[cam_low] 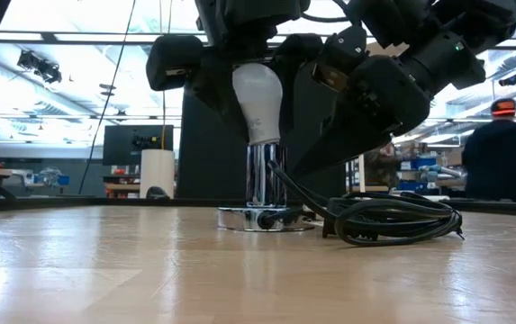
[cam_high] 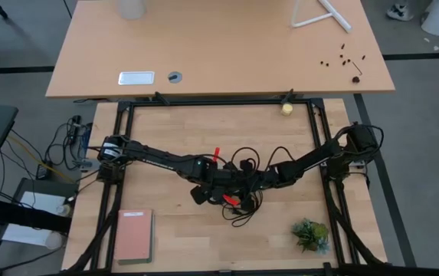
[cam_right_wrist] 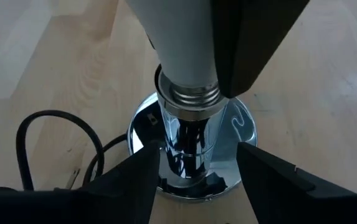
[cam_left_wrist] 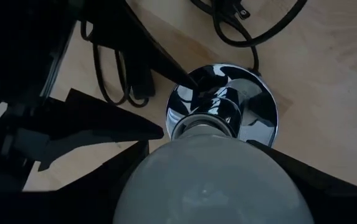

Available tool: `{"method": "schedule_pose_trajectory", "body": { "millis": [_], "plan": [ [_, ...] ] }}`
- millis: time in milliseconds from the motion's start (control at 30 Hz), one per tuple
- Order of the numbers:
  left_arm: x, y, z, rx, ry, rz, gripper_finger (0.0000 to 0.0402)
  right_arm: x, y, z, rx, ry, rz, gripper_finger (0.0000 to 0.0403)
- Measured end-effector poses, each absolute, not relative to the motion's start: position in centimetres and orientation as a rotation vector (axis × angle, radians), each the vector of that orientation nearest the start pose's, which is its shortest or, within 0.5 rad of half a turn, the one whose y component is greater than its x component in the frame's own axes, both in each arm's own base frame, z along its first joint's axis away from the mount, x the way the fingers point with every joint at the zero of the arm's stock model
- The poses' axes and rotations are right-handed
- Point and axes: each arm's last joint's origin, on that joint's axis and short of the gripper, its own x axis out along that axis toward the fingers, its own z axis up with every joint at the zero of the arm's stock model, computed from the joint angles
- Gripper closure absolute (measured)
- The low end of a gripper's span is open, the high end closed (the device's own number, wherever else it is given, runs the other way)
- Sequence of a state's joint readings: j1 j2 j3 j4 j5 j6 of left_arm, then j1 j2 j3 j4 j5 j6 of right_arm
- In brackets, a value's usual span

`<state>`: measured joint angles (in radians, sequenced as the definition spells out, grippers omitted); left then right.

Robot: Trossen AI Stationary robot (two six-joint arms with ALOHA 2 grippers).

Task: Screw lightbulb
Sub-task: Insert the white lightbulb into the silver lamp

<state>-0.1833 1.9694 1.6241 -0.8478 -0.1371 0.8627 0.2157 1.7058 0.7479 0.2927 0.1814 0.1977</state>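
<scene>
The white frosted lightbulb (cam_low: 258, 99) stands upright over the chrome socket (cam_low: 263, 175). The socket rises from a round silver base disc (cam_low: 267, 219) near the table's middle. The bulb's threaded base (cam_right_wrist: 194, 93) sits in the socket's mouth. My left gripper (cam_low: 258, 63) comes down from above and is shut on the bulb; it also shows in the high view (cam_high: 217, 184). My right gripper (cam_right_wrist: 197, 155) is open and reaches in low from the table's right. Its two fingers stand just short of the socket's stem (cam_right_wrist: 190, 140). My left gripper pinches the bulb's wide glass head (cam_left_wrist: 147, 180) between its two fingers. The fingers come from above and point down. The bulb hangs upright below them, with its threaded base in the top of the chrome socket. My right gripper points at the socket's stem; its fingers (cam_right_wrist: 134, 180) are not yet around it.
The socket's black cord (cam_low: 393, 220) lies coiled on the table just right of the base. A yellowish ball (cam_high: 286, 109) lies at the far edge, a pink book (cam_high: 135, 234) at the near left, and a small green plant (cam_high: 311, 234) at the near right. A person (cam_low: 501, 153) stands in the room behind.
</scene>
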Motion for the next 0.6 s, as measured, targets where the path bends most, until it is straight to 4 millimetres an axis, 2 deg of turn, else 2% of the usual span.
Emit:
{"method": "schedule_pose_trajectory", "body": {
  "millis": [600],
  "plan": [
    [40.6,-7.1,23.1,1.228,1.003,-0.707,0.0135,31.2,8.9,14.0,0.123,0.628,0.057,0.0180]
  ]
}}
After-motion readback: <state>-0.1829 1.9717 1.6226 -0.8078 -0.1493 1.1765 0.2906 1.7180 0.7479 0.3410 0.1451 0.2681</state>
